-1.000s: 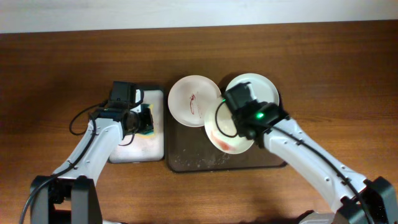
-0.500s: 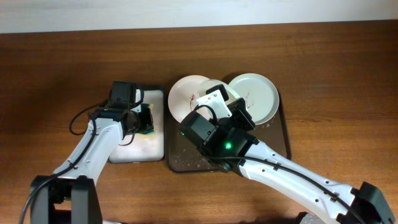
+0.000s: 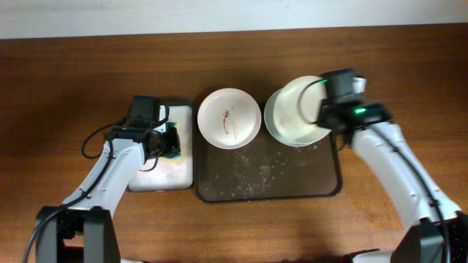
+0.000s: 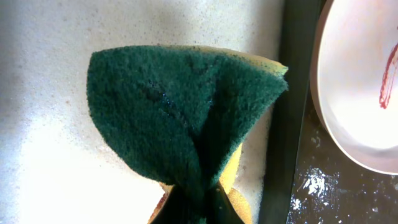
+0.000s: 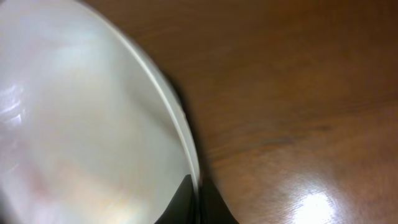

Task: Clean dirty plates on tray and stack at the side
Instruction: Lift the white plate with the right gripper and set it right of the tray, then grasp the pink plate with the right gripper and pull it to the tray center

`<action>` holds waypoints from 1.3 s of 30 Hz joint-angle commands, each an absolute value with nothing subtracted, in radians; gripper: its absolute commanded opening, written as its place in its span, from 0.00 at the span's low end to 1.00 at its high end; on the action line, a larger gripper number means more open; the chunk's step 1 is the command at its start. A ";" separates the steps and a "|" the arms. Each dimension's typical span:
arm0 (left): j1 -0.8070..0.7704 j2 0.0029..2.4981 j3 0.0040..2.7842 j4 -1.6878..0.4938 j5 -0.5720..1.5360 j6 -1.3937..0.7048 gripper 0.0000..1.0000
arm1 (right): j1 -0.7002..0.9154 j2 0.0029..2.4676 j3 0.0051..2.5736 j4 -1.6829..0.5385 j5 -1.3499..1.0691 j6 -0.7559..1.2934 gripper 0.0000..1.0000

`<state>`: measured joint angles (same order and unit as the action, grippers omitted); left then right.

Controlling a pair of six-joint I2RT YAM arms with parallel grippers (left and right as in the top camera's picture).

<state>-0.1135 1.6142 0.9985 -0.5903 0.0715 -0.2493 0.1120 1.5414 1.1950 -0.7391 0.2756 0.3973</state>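
Note:
My right gripper (image 3: 322, 117) is shut on the right rim of a pale plate (image 3: 296, 106) and holds it tilted over the back right of the dark brown tray (image 3: 267, 179). A second plate (image 3: 280, 131) seems to lie right under it. In the right wrist view the held plate (image 5: 81, 118) fills the left, its rim pinched by my gripper (image 5: 196, 202). A third plate (image 3: 229, 118) with a red smear sits at the tray's back left. My left gripper (image 3: 165, 139) is shut on a green sponge (image 4: 180, 118).
The sponge hangs over a smaller dark-rimmed tray (image 3: 157, 175) with a white inside, left of the big tray. Its dark rim (image 4: 292, 124) separates the sponge from the smeared plate (image 4: 360, 93). White droplets speckle the big tray's floor. Bare wooden table (image 3: 409, 58) lies to the right.
My right arm swung across the tray's middle and then out to the right, carrying the plate from the tray's centre to its back right corner. The left arm and sponge stayed still.

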 commanded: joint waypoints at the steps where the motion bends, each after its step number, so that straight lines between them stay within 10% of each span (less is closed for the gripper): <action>1: -0.109 1.624 0.997 -0.589 0.079 -0.230 0.00 | -0.165 1.532 1.214 -0.744 -0.028 0.428 0.04; 6: -0.109 1.624 0.997 -0.589 0.080 -0.230 0.00 | -0.481 1.602 1.204 -0.770 -0.072 0.428 0.04; 14: -0.109 1.624 0.997 -0.590 0.080 -0.230 0.00 | -0.538 1.733 1.201 -0.764 -0.079 0.424 0.06; 17: -0.109 1.624 0.997 -0.589 0.080 -0.230 0.00 | -0.536 1.733 1.201 -0.770 -0.107 0.424 0.54; 21: -0.109 1.624 0.997 -0.589 0.080 -0.230 0.00 | -0.515 1.733 1.201 -0.751 -0.422 0.329 0.59; 31: -0.109 1.624 0.997 -0.589 0.080 -0.230 0.00 | 0.080 1.745 1.201 -0.639 -0.445 0.162 0.61; 39: -0.109 1.624 0.997 -0.591 0.080 -0.230 0.00 | 0.382 1.853 1.201 -0.469 -0.230 0.439 0.59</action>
<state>-0.1135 1.6142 0.9981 -0.5903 0.0715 -0.2493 0.3489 1.8126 1.1946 -0.4881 -0.3099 0.3233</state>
